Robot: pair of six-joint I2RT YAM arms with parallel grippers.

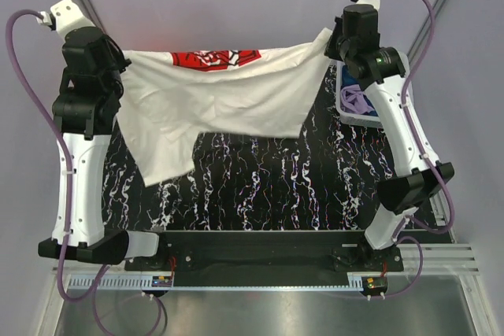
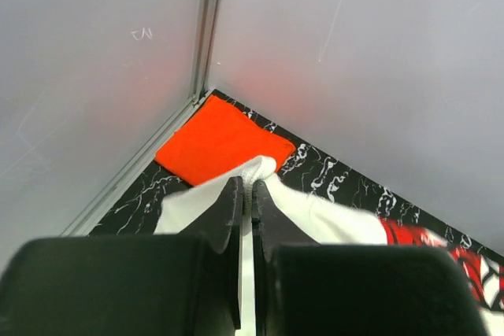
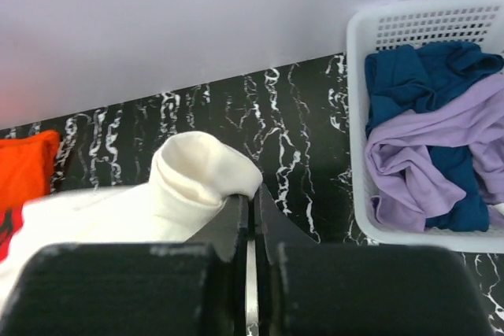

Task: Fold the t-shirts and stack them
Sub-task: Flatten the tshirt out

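The white t-shirt (image 1: 228,96) with a red printed graphic (image 1: 214,58) hangs stretched between both grippers above the black marbled table, its lower part draping toward the near left. My left gripper (image 2: 252,186) is shut on one white corner (image 2: 260,169). My right gripper (image 3: 253,196) is shut on the other white corner (image 3: 201,167). The orange t-shirt (image 2: 220,141) lies folded flat in the far left corner of the table, beyond my left gripper; its edge also shows in the right wrist view (image 3: 24,167). In the top view the orange shirt is hidden.
A white basket (image 3: 358,116) with blue (image 3: 417,76) and lilac (image 3: 425,155) cloth stands at the far right, also in the top view (image 1: 358,104). Grey walls close the far side and both sides. The black marbled table (image 1: 268,186) shows below the shirt.
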